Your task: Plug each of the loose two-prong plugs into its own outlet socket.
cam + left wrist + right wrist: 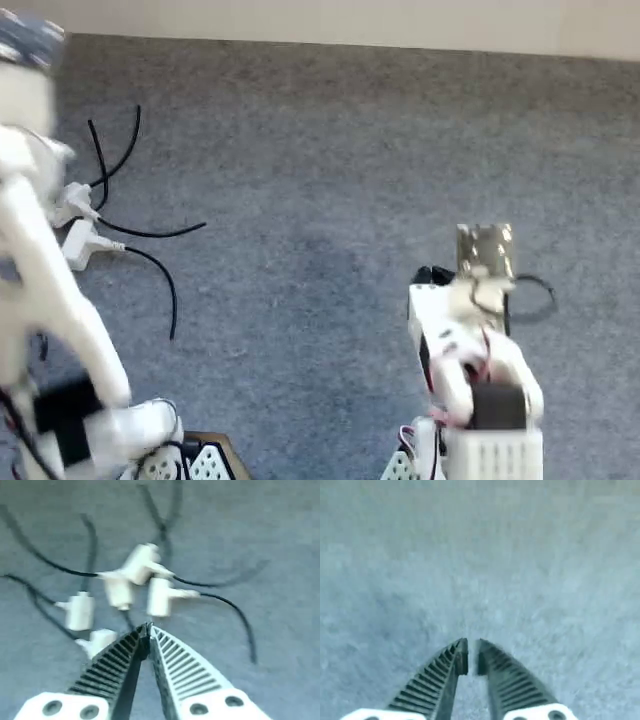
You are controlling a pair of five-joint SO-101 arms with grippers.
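Note:
Several white two-prong plugs with black cords lie bunched on the grey carpet. In the left wrist view, one plug (160, 597) lies just beyond my left gripper (148, 628), which is shut with nothing in it. Another plug (100, 640) sits right beside one finger (115, 660). In the high view two plugs (82, 222) show at the far left, next to the white left arm (50, 290). My right gripper (472, 656) hangs over bare carpet, its tips almost touching, with nothing between them.
A tan blocky part (485, 250) with a black cable loop (535, 290) sits at the front of the right arm (470, 360). Loose black cords (150, 250) trail from the plugs. A pale wall edge (350, 25) borders the far side.

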